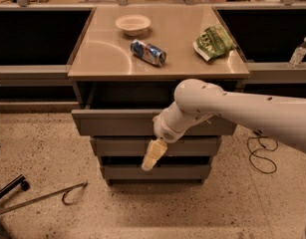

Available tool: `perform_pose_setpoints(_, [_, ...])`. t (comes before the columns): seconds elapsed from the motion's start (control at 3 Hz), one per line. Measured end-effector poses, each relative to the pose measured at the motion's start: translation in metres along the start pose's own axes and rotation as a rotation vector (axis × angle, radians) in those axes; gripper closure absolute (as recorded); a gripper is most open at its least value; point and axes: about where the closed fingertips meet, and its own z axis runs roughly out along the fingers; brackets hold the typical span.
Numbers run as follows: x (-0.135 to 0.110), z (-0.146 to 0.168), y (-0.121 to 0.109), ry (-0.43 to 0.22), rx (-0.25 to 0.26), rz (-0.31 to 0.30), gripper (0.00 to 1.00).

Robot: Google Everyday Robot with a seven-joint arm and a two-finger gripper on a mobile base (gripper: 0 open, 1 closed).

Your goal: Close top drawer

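Camera view: the top drawer (112, 123) stands pulled out from beneath the surface (102, 59), with its dark tray exposed behind the flat front. The pincer (148, 162) hangs at 6 o'clock of that front, before the second drawer front (120, 146). It is tilted toward 7 o'clock, and it is wide open on nothing, though the pale tips look like one wedge. The arm (242, 111) enters from 3 o'clock and crosses the front's right half. Recommendation: raise the pincer to the mid-height of the top front near its centre, make square contact, then push straight toward 12 o'clock. An off-centre push risks racking the tray. The can (148, 52) and bowl (133, 23) on top are not involved.
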Motion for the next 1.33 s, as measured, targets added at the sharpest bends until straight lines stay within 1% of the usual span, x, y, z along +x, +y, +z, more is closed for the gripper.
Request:
perform_pose_setpoints(0.33, [0.0,0.004,-0.022,0.016,0.018,-0.006,0.0])
perform_pose_setpoints(0.67, [0.004,0.003,-0.05,0.03,0.055,0.005,0.0])
perform_pose_setpoints(1.0, [0.003,0.004,-0.08,0.032,0.075,0.001,0.0])
perform_pose_setpoints(1.33, [0.003,0.004,-0.08,0.032,0.075,0.001,0.0])
